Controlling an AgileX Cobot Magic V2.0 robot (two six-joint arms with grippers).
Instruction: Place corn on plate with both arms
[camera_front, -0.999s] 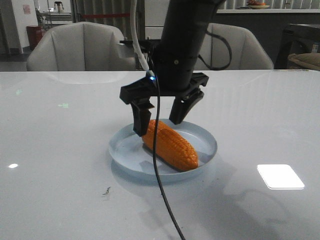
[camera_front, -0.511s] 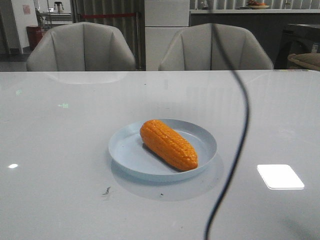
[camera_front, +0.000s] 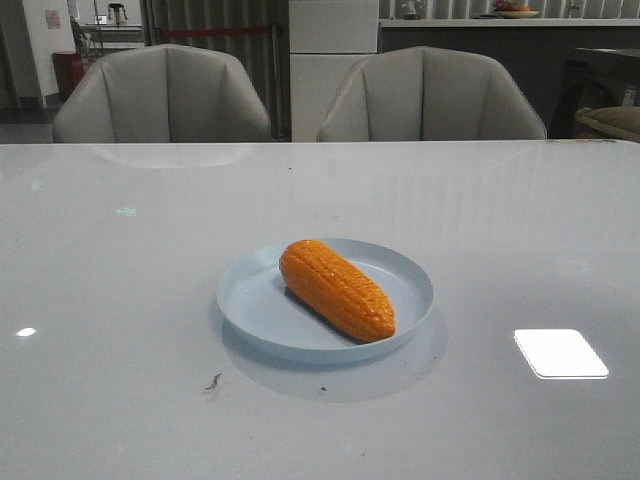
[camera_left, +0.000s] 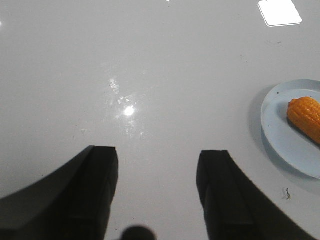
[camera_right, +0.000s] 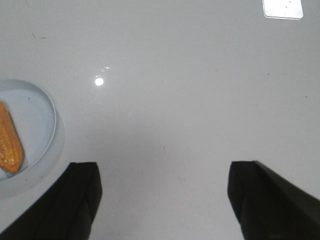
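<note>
The orange corn (camera_front: 336, 288) lies diagonally in the pale blue plate (camera_front: 262, 308) at the middle of the white table. No arm shows in the front view. In the left wrist view, my left gripper (camera_left: 157, 155) is open and empty over bare table, with the plate (camera_left: 280, 135) and the corn's end (camera_left: 306, 116) off to one side. In the right wrist view, my right gripper (camera_right: 165, 170) is open wide and empty over bare table, with the plate (camera_right: 35, 112) and corn (camera_right: 9, 142) at the frame's edge.
Two grey chairs (camera_front: 165, 95) (camera_front: 430, 95) stand behind the table's far edge. A bright light reflection (camera_front: 560, 352) sits on the table right of the plate. A small dark speck (camera_front: 213, 381) lies in front of the plate.
One second ago an arm's open gripper stood over the corn on the plate. It lifted away out of the front view, its cable trailing last. The corn and plate have not moved.
</note>
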